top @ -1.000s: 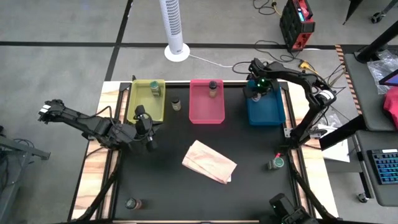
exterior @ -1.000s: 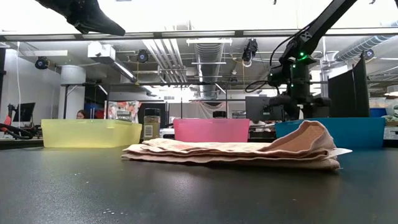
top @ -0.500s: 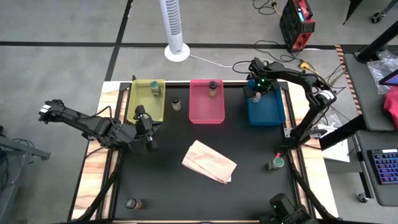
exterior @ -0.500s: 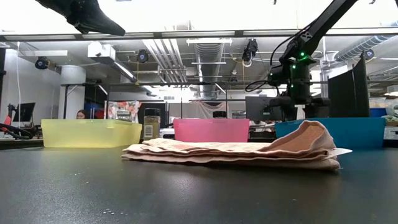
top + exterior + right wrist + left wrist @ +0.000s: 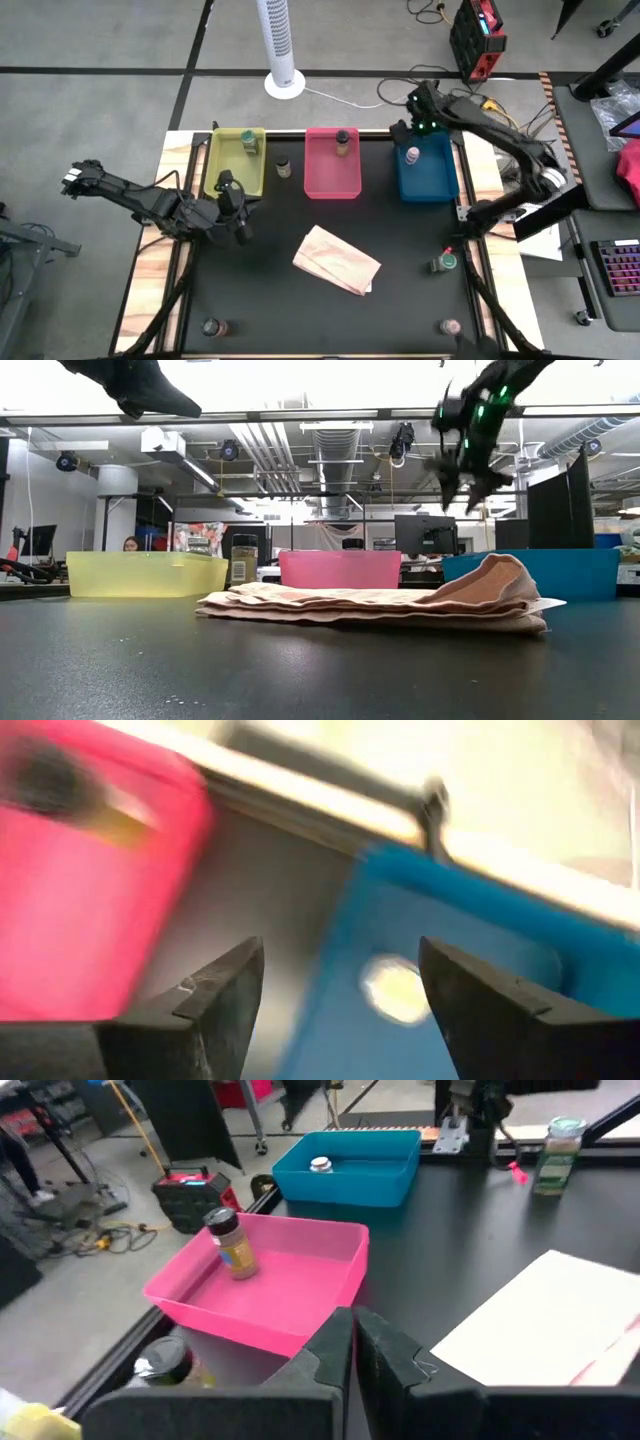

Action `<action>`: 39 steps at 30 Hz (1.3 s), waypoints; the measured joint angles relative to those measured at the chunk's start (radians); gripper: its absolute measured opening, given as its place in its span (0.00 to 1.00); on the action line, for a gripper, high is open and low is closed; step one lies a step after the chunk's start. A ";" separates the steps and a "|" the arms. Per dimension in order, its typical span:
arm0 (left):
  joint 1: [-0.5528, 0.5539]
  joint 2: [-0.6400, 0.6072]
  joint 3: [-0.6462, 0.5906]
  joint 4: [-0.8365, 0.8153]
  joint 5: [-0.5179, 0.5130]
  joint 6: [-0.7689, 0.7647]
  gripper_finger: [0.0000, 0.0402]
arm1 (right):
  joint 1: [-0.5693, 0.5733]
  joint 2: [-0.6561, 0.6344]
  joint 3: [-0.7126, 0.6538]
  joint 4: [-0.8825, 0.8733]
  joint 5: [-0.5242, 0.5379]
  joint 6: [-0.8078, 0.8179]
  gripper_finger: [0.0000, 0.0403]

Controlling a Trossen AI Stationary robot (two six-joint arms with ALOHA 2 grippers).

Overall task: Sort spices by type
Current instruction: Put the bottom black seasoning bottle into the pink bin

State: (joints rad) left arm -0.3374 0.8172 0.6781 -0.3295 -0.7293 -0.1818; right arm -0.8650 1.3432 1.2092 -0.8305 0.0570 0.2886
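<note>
Small spice jars are spread about. One with a pale cap [image 5: 411, 155] stands in the blue tray [image 5: 440, 180]. A brown one [image 5: 343, 140] stands in the pink tray [image 5: 330, 185], and another [image 5: 250, 145] in the yellow tray [image 5: 228, 160]. One [image 5: 284, 167] stands on the table between those two trays. A green-capped jar [image 5: 445, 262] is near the right edge, and two more stand near the near edge [image 5: 212, 327] [image 5: 450, 327]. My right gripper [image 5: 415, 125] hangs open, high over the blue tray's far end. My left gripper [image 5: 237, 222] is shut, raised beside the yellow tray.
A tan folded cloth [image 5: 335, 260] lies flat in the middle of the table. The three trays line the far edge. Bare black table lies between the cloth and the trays, and along the near edge.
My right gripper has risen from low in the blue tray and drawn back toward the table's far edge. The pale-capped jar now shows standing in the blue tray where the gripper was.
</note>
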 joint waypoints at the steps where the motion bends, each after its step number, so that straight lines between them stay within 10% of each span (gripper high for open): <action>1: -0.002 0.006 0.000 0.013 0.011 -0.009 0.00 | 0.046 -0.042 -0.014 0.037 0.021 0.003 0.62; 11: -0.114 0.172 0.060 0.101 0.016 -0.088 0.00 | 0.595 -0.333 -0.268 0.434 0.183 -0.055 0.55; 19: -0.240 0.322 0.297 -0.402 0.146 -0.542 0.00 | 0.878 -0.294 -0.437 0.685 0.187 -0.110 0.51; 26: -0.355 0.460 0.494 -0.751 0.449 -0.843 0.00 | 0.958 -0.165 -0.447 0.792 0.188 -0.132 0.47; 39: -0.565 0.624 0.631 -0.859 0.544 -1.004 0.00 | 0.959 -0.014 -0.447 0.939 0.179 -0.128 0.42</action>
State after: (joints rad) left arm -0.9029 1.4416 1.3086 -1.1888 -0.1857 -1.1857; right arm 0.0940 1.3292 0.7624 0.1084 0.2358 0.1607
